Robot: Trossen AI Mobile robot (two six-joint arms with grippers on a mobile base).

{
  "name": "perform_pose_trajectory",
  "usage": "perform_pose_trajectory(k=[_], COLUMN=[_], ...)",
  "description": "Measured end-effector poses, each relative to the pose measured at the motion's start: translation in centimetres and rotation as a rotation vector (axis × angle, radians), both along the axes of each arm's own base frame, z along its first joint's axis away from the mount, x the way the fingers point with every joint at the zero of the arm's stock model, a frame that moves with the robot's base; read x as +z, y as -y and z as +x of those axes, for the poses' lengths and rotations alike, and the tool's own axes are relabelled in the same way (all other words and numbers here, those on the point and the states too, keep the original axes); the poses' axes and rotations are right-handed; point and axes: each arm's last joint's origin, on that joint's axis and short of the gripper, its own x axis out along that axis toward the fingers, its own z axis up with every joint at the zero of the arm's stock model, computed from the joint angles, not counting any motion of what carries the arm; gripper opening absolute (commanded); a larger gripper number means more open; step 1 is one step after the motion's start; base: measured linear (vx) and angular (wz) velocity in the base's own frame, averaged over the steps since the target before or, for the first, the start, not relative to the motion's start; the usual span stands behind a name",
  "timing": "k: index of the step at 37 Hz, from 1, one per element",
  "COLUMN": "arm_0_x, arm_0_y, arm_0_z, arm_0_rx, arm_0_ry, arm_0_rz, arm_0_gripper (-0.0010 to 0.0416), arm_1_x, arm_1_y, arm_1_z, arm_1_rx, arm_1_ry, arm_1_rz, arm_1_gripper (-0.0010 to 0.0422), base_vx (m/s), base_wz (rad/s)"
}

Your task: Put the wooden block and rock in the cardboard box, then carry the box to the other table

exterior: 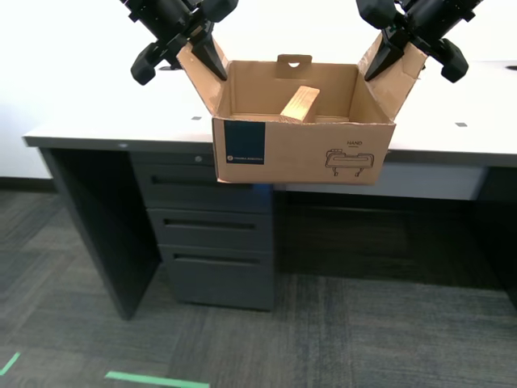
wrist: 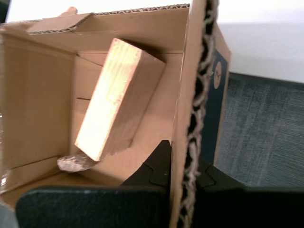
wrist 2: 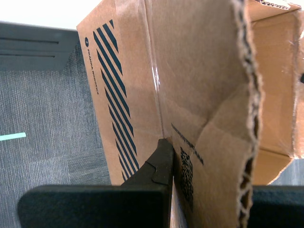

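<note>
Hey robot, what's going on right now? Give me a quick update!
My first gripper and my second gripper each shut on a cardboard box flap, box lifted. Wooden block and rock inside. Nothing seen in the way.

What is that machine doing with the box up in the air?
It's carrying it. Two arms hold the cardboard box by its side flaps, my first gripper clamped on one flap and my second gripper on the other. The box hangs in front of a desk, off the floor. Inside lie the wooden block and, under its end, the small rock.
</note>
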Motion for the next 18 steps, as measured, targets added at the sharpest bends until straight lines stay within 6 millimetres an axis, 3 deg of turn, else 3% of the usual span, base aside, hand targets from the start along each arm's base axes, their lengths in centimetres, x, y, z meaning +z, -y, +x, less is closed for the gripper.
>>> perform_pose_trajectory(k=[18], arm_0_x=[-0.05], arm_0_y=[-0.04], arm_0_z=[-0.08], arm_0_rx=[0.004], arm_0_ry=[-0.005], arm_0_rz=[-0.007], arm_0_gripper=[-0.0001], arm_1_x=[-0.12], arm_1_y=[0.07], arm_1_z=[-0.12], arm_1_rx=[-0.044], arm_1_ry=[0.028], arm_1_rz=[0.015], arm_1_gripper=[-0.0001], base_vx=[-0.106], base_wz=[0.18])
